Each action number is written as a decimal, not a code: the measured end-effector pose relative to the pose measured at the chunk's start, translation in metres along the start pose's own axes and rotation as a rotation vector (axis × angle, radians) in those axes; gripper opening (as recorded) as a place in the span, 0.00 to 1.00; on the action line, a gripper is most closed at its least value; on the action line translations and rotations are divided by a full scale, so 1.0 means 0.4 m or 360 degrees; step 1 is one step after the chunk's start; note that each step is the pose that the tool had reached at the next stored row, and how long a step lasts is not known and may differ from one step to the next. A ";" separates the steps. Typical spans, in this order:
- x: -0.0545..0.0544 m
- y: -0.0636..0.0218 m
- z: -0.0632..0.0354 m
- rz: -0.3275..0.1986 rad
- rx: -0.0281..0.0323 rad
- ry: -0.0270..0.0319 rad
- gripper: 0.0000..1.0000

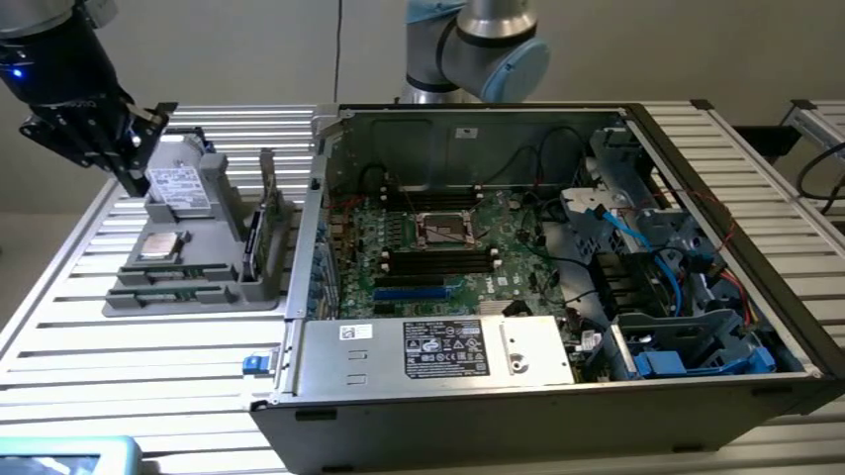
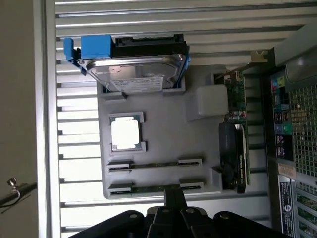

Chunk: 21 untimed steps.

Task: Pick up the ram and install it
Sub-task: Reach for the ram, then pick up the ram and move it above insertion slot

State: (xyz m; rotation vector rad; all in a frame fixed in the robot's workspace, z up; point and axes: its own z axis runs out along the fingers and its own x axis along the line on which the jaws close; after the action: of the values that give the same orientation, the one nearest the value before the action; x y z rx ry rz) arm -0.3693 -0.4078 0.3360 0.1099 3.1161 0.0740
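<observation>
Scene: a grey parts tray [image 2: 168,129] lies on a slatted table [image 1: 79,376], just beside an open computer case [image 1: 528,426] on the exterior view's right.
Tool: the gripper [image 1: 137,181] hangs above the tray with its fingers pointing down. Its jaws are closed together and hold nothing.
The ram: two sticks stand on edge in parallel grooves at one end of the tray. One is the inner stick [image 2: 154,164]; the other is the outer stick [image 2: 148,188], at the tray's edge.
Alignment: in the wrist view the closed fingertips overlap the middle of the outer stick. Whether they hang directly above it cannot be told.
Other tray contents: a hard drive [image 2: 133,69] with a blue bracket, a square processor chip [image 2: 125,133] and an upright graphics card [image 2: 233,158]. None of them is touched.
Destination: the motherboard [image 1: 436,247] lies inside the case, well apart from the gripper. Its long dark memory slots run beside the processor socket [image 1: 446,230].
Step in hand: judged to be the approach to the pick, with no stick lifted and nothing installed.
What a grasp calls for: by judgement, jaws parted enough to straddle the thin stick across its width, then a straight descent that stays clear of the neighbouring stick and the groove walls.
</observation>
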 end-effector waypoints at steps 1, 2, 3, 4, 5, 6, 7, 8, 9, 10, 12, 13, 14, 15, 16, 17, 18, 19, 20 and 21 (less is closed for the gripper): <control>0.002 0.000 0.004 0.0000 0.00005 0.00004 0.11; 0.005 -0.001 0.009 0.0000 0.00006 0.00007 0.11; 0.007 -0.001 0.013 0.0000 0.00007 0.00009 0.11; 0.008 -0.001 0.018 0.0000 0.00008 0.00010 0.11; 0.010 -0.002 0.022 0.0000 0.00009 0.00012 0.11; 0.011 -0.002 0.026 0.0000 0.00012 0.00014 0.11; 0.011 -0.002 0.030 0.0000 0.00012 0.00015 0.11; 0.012 -0.003 0.034 -0.0001 0.00010 0.00015 0.11; 0.012 -0.003 0.036 -0.0003 0.00010 0.00017 0.11; 0.012 -0.003 0.036 -0.0007 0.00012 0.00020 0.11; 0.012 -0.003 0.036 -0.0007 0.00011 0.00021 0.11; 0.013 -0.003 0.036 -0.0007 0.00010 0.00016 0.11; 0.013 -0.003 0.037 -0.0022 0.00007 0.00017 0.11; 0.013 -0.003 0.037 -0.0050 0.00002 0.00031 0.11; 0.013 -0.003 0.037 -0.0078 -0.00005 0.00044 0.11; 0.013 -0.003 0.038 -0.0107 -0.00011 0.00057 0.11; 0.013 -0.003 0.038 -0.0136 -0.00017 0.00072 0.11; 0.013 -0.003 0.038 -0.0167 -0.00025 0.00086 0.11; 0.013 -0.003 0.039 -0.0195 -0.00030 0.00099 0.11; 0.013 -0.003 0.039 -0.0224 -0.00036 0.00114 0.11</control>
State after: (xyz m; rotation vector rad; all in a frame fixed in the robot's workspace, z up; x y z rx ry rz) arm -0.3743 -0.4078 0.3202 -0.1098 3.1198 0.0753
